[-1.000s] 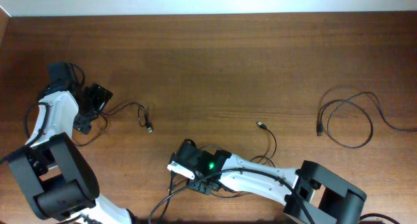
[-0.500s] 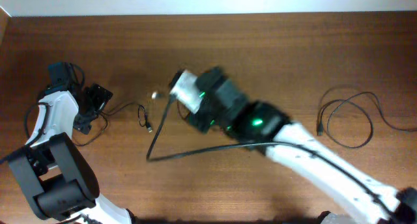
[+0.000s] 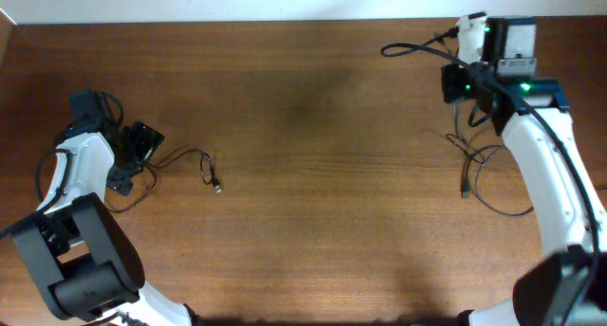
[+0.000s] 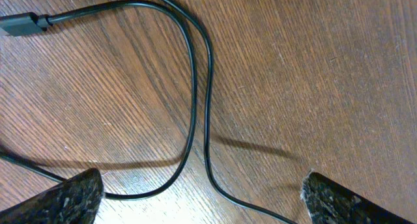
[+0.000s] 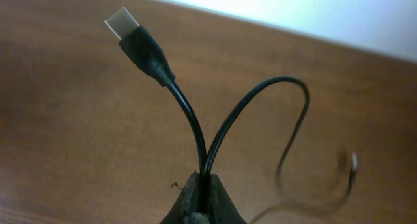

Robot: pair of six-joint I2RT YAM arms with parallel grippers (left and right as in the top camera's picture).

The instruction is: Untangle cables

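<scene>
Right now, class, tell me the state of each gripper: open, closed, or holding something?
Left gripper: open, holding nothing, above the loose cable.
Right gripper: shut on the plug-ended cable, two strands pinched.

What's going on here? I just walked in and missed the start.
Two robot arms are working at a wooden table. The right fingers pinch a doubled cable, holding it up near the table's far edge. The left fingers stand open over another cable lying flat on the wood.
</scene>
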